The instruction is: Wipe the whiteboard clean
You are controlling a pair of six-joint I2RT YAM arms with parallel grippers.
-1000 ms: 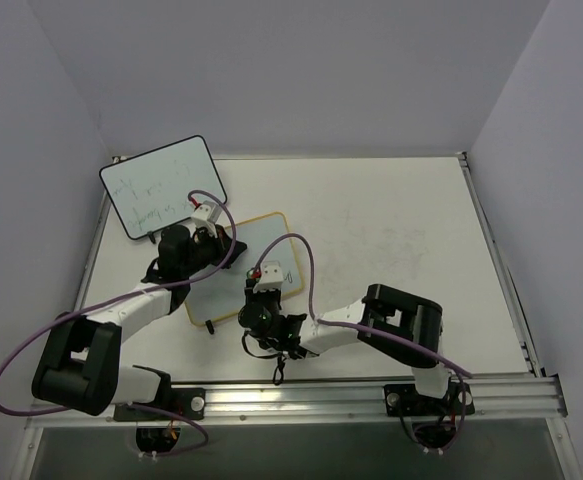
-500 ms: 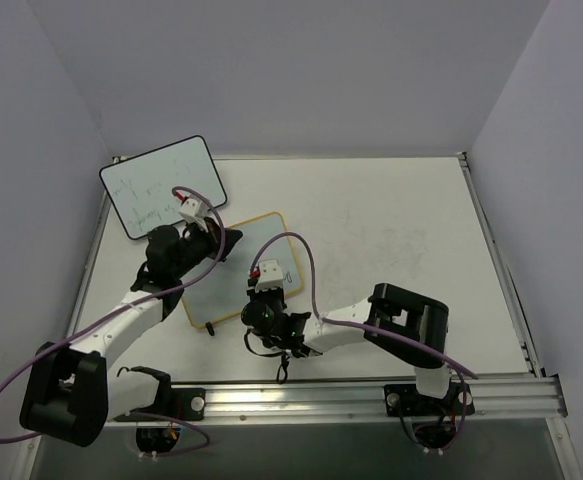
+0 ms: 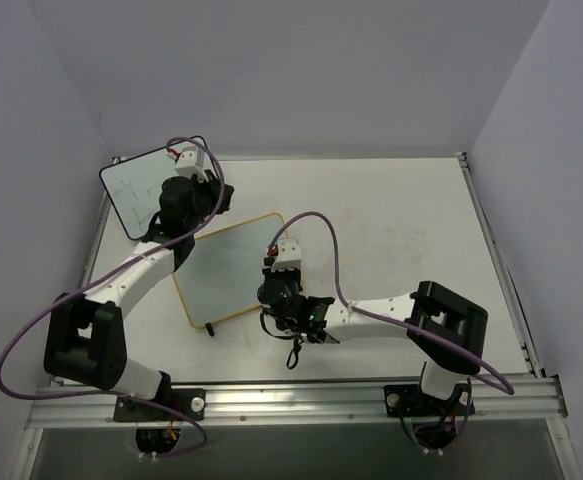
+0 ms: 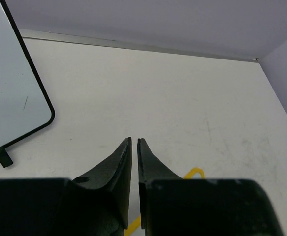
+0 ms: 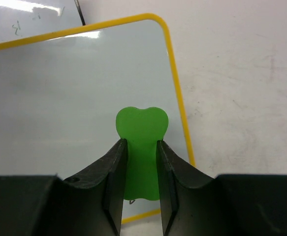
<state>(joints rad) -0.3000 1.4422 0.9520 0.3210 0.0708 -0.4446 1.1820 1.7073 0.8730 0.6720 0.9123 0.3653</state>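
Stretches the left arm (image 3: 141, 270) up to the upper left, wrist over the right edge of the black-framed board (image 3: 131, 195), left fingers (image 4: 126, 153) pressed almost together on nothing. Bends the right arm (image 3: 371, 312) in from lower right to centre, right fingers (image 5: 117, 158) clamped on a green eraser (image 5: 142, 123) over the whiteboard (image 3: 226, 270), which lies centre-left on the table (image 3: 391, 230). Cannot tell whether eraser touches board. Cannot read the faint marks on the black-framed board. Counts two arms, two boards, one eraser.
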